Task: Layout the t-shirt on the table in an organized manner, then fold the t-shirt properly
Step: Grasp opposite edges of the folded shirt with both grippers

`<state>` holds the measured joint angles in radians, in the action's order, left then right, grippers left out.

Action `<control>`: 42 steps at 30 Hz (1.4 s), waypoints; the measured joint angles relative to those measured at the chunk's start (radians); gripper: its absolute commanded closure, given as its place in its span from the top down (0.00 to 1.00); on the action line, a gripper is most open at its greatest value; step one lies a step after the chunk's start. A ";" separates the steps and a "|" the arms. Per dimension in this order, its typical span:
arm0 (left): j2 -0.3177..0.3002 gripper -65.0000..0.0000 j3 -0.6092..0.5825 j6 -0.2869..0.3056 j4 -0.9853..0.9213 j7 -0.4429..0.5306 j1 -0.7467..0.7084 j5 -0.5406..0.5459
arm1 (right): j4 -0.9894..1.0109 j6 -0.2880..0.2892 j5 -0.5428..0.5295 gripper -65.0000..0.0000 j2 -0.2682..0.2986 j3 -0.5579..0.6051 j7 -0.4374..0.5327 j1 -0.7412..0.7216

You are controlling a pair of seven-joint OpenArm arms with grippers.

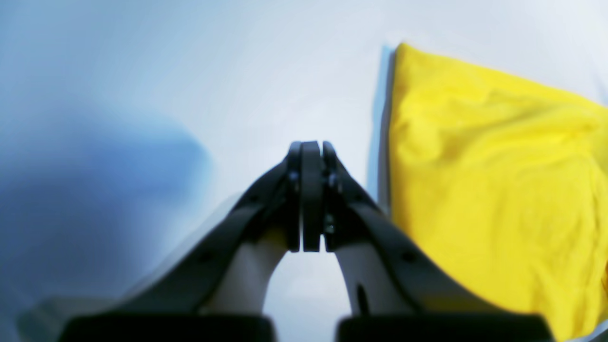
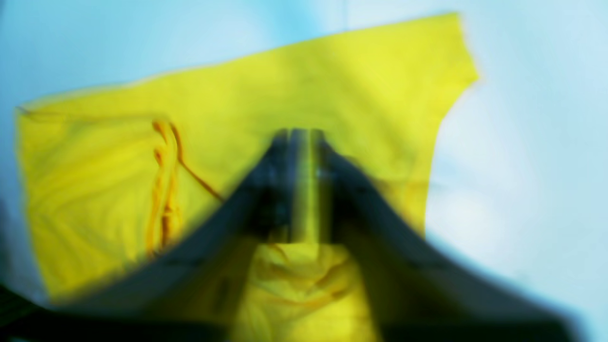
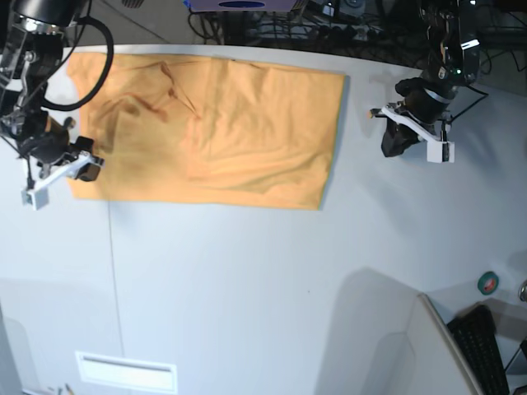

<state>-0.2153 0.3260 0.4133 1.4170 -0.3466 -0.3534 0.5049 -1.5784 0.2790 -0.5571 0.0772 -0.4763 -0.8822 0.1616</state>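
The orange-yellow t-shirt lies flat at the far side of the off-white table, folded into a wide rectangle. It also shows in the left wrist view and the right wrist view. My left gripper is shut and empty over bare table, just off the shirt's straight edge; in the base view it is right of the shirt. My right gripper looks shut in a blurred frame, above the shirt; in the base view it is at the shirt's near left corner.
A thin dark seam line runs down the table's left part. A green tape roll, a keyboard and a grey panel are at the near right. Cables lie behind the far edge.
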 measured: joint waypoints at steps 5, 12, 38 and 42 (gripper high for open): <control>-0.019 0.00 0.101 -0.016 -0.080 0.011 0.004 -0.006 | 0.137 0.044 -0.198 0.64 0.073 -0.086 -0.008 0.037; -0.031 0.00 -0.026 0.000 -0.160 0.119 0.038 -0.005 | 0.388 0.149 -0.222 0.65 0.169 -0.098 -0.001 -0.008; 0.012 0.00 -0.325 -0.013 -0.283 0.164 0.171 -0.002 | 0.393 0.234 -0.243 0.42 0.121 0.031 0.021 0.030; 0.011 0.00 -0.361 -0.013 -0.283 0.172 0.175 0.003 | 0.472 0.235 -0.255 0.17 0.125 0.028 0.022 0.004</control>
<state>-0.2039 -0.0353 0.4004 1.1336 -0.1749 -0.1783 0.5079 -1.1065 0.5140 -0.8120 0.2020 -0.4480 -0.8604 0.1658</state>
